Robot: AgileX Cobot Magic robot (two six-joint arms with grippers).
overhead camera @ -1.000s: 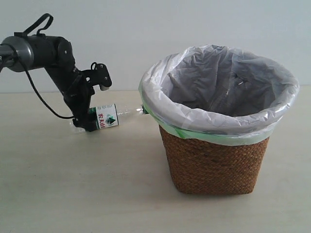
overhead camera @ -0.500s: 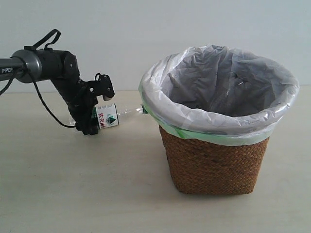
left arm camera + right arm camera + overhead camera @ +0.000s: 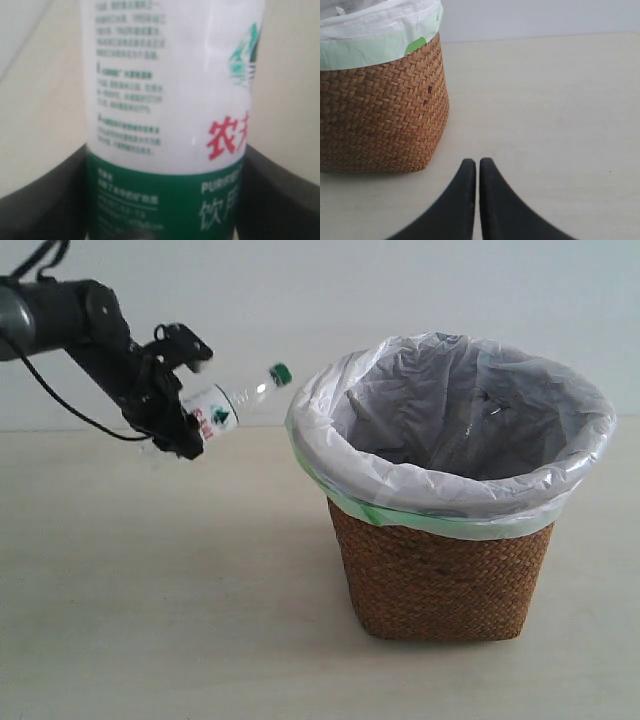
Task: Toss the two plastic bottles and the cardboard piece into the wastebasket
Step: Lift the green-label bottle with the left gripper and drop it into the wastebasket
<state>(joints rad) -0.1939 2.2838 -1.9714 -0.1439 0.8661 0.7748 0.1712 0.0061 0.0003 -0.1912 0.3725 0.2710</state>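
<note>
My left gripper (image 3: 185, 425) is shut on the smaller clear bottle (image 3: 228, 403) with the green-and-white label, held in the air left of the wastebasket (image 3: 440, 570). The bottle tilts up, its green cap (image 3: 281, 371) pointing at the bag-lined rim (image 3: 320, 455). In the left wrist view the bottle's label (image 3: 170, 125) fills the picture between the black fingers (image 3: 45, 200). My right gripper (image 3: 478, 162) is shut on nothing, low over the table beside the wicker wastebasket (image 3: 380, 115). The larger bottle and the cardboard piece are out of view.
The pale table (image 3: 150, 620) stretches in front of and left of the basket. A white wall (image 3: 300, 290) rises behind it. A black cable (image 3: 70, 405) hangs from the left arm.
My left gripper has risen and swung the bottle up from level near the table to a tilt with the cap raised toward the basket's rim.
</note>
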